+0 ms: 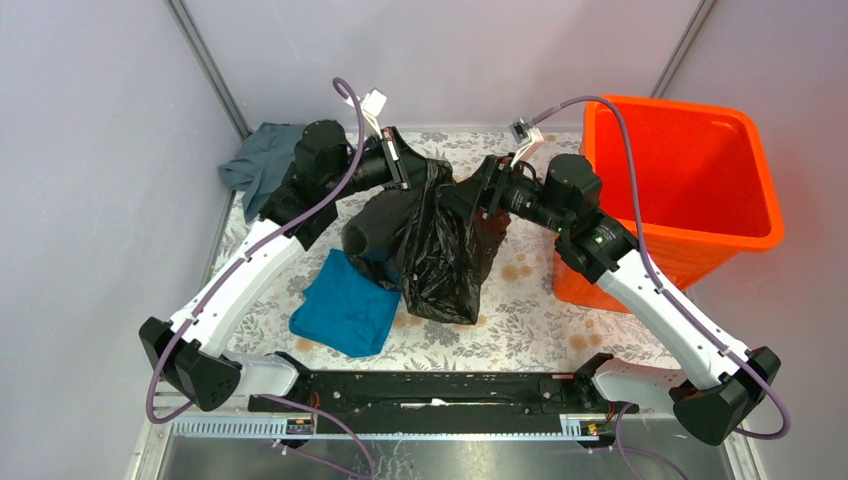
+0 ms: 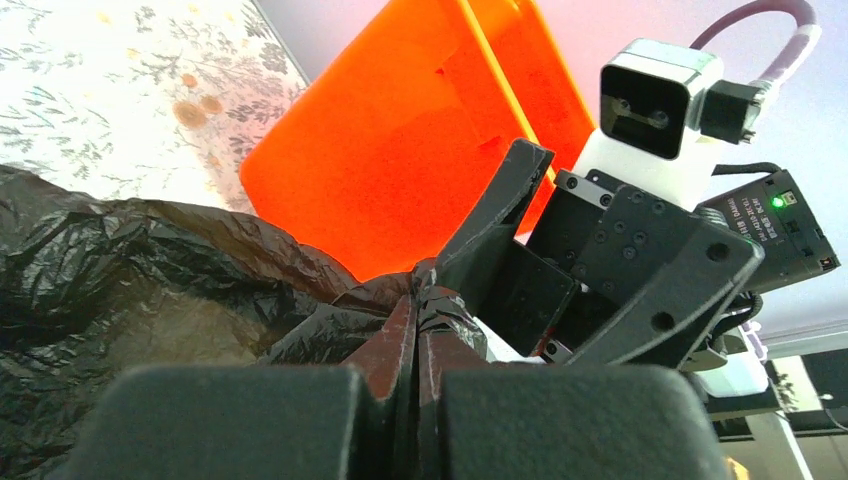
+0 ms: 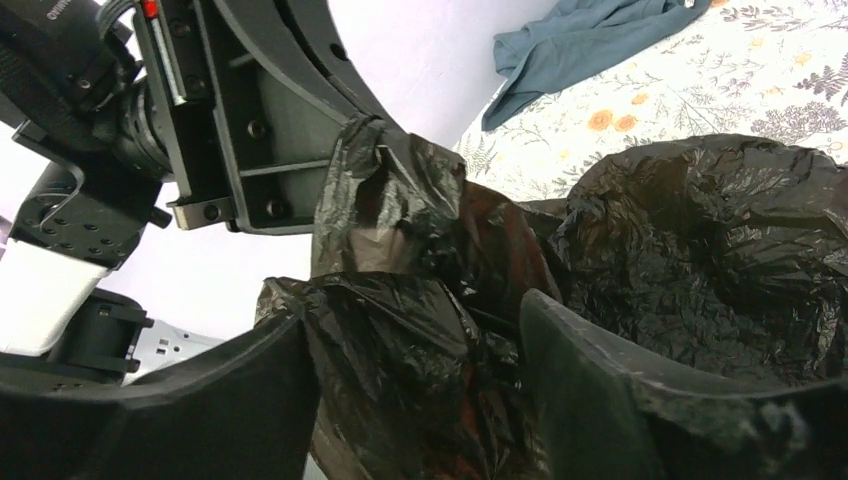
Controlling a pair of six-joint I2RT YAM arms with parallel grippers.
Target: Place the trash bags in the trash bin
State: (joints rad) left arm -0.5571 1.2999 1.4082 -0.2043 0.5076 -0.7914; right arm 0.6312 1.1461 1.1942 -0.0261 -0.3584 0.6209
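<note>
A black trash bag point(image 1: 440, 250) hangs over the floral table between my two grippers. My left gripper point(image 1: 415, 172) is shut on the bag's gathered top edge; in the left wrist view point(image 2: 415, 320) its jaws pinch the black film point(image 2: 150, 270). My right gripper point(image 1: 470, 195) faces it from the right, open, with folds of the bag point(image 3: 700, 230) filling the gap between its fingers point(image 3: 415, 310). The bright orange trash bin point(image 1: 770, 200) stands at the right of the table, behind the right arm, and fills the background of the left wrist view point(image 2: 400, 150).
A blue cloth point(image 1: 345, 305) lies on the table just left of the bag. A dark grey part of the bag bunches behind the cloth. A grey-blue cloth point(image 1: 262, 165) lies at the far left corner, also in the right wrist view point(image 3: 580, 40). Walls enclose the table.
</note>
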